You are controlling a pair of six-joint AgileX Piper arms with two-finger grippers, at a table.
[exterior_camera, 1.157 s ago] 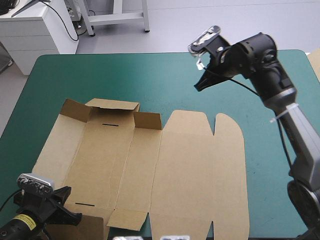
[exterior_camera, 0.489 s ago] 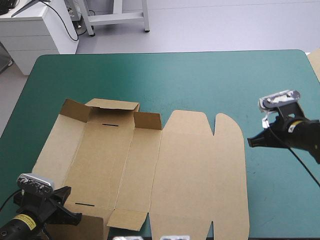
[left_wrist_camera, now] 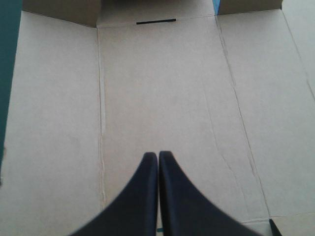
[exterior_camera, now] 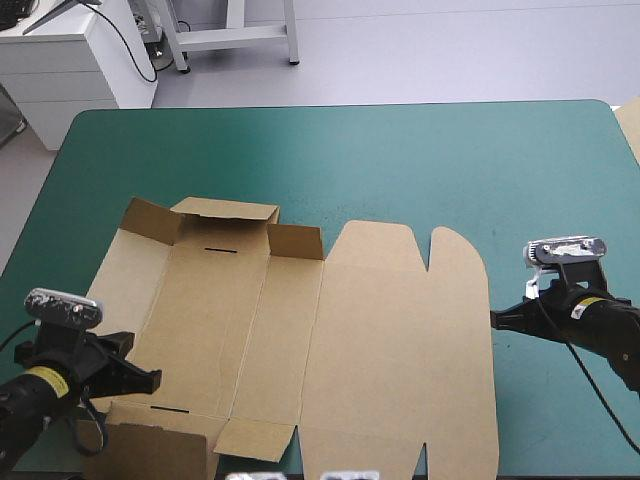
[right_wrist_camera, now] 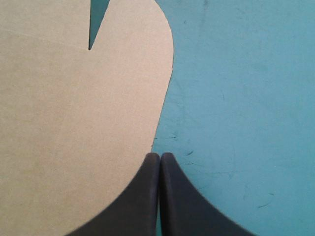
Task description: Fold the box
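Box (exterior_camera: pixel 300 340), L gripper (left_wrist_camera: pixel 157 157) over, R gripper (right_wrist_camera: pixel 159 158) beside

We can read no writing, label, brand name, number or sign in any of the views. The only marks we see on the box (exterior_camera: pixel 390 340) are short black slits (exterior_camera: pixel 219 248) in the board, and they spell nothing.
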